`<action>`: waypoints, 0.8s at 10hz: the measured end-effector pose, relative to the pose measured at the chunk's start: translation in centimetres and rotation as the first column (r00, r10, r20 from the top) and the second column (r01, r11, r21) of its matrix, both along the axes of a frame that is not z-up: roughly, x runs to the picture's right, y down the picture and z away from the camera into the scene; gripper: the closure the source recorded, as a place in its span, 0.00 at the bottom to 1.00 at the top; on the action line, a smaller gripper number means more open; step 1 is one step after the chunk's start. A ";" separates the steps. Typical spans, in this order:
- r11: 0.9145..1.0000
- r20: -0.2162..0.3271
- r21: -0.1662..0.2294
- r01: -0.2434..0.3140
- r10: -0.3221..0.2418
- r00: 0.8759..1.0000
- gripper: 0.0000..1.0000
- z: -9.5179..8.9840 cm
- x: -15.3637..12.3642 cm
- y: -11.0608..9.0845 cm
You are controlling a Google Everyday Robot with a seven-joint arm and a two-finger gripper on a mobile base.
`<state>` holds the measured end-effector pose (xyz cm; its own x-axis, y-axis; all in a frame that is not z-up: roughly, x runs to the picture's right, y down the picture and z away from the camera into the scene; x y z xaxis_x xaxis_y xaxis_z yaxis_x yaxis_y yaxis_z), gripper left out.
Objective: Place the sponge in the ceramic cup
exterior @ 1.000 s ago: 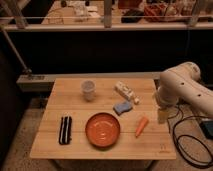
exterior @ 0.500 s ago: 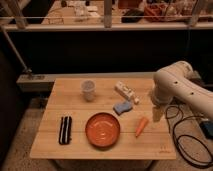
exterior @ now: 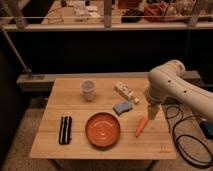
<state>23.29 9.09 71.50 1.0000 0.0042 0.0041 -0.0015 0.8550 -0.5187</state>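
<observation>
The light-blue sponge (exterior: 122, 107) lies on the wooden table (exterior: 55, 107), just right of its middle. Further back and to the left, the pale ceramic cup (exterior: 88, 90) stands upright. My gripper (exterior: 151, 113) points down from the white arm at the right side of the table. It hangs to the right of the sponge, apart from it, and above the orange carrot-shaped piece (exterior: 141, 126). I see nothing held in it.
An orange plate (exterior: 102, 129) sits at the front middle, with a black-and-white striped oblong (exterior: 65, 130) to its left. A white-and-tan packet (exterior: 126, 92) lies behind the sponge. Black cables (exterior: 182, 142) trail on the floor at the right, and a pale railing with a black panel runs behind the table.
The arm has swung left, bringing the gripper from near the table's right edge to a spot a little nearer the sponge. The objects have not moved.
</observation>
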 end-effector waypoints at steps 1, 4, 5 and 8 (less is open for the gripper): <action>1.000 0.011 0.000 0.001 -0.001 1.000 0.21 0.4 -1.0 -0.1; 1.000 0.023 0.004 -0.004 0.003 1.000 0.20 0.9 -1.7 -0.2; 1.000 0.032 0.006 -0.003 0.003 0.999 0.20 1.0 -2.1 -0.3; 1.000 0.051 0.008 0.000 0.000 0.999 0.20 1.5 -3.1 -0.2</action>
